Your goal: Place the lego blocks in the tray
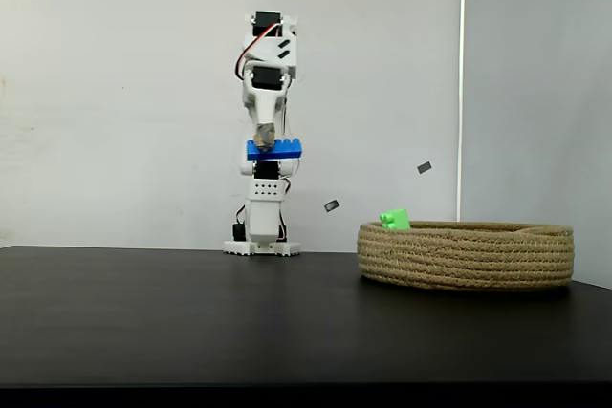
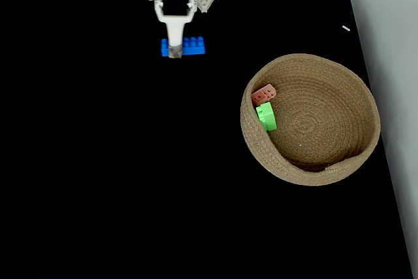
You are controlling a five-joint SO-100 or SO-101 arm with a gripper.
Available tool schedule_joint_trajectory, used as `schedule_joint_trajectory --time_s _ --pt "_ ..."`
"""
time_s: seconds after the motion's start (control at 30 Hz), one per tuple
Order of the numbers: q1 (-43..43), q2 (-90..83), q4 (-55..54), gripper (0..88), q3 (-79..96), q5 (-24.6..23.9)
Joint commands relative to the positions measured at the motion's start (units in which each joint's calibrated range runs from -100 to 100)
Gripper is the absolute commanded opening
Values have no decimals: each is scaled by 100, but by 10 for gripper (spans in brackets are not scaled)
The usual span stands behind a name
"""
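Count: three lego bricks, one tray [image 2: 366, 89], one arm.
Blue brick [image 1: 274, 149]: clamped in the end effector [image 1: 267, 145], raised well above the black bench [image 1: 191, 322], left of the tray in a fixed view.
Green brick [image 2: 266, 116]: inside the tray against its wall.
Pink brick [image 2: 263, 94]: just beside the green one.
Hidden: in a fixed view [image 1: 394, 220] the rim covered the pink brick.
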Motion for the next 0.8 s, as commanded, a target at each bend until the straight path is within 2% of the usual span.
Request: schedule_joint_trajectory --time_s 0.0,0.17,0.33,0.5,0.63,0.77 --pt "-866 -291 -281 2 -252 -825" --pt "-1715 -325 -1147 2 30 -1582" --pt "-2614 -299 -1689 1 386 -1866" --pt "-3224 -239 -2480 1 833 -1929" --pt "-3389 -248 -3638 3 1490 -1744" --pt "-3397 -282 -4621 60 2055 -1524"
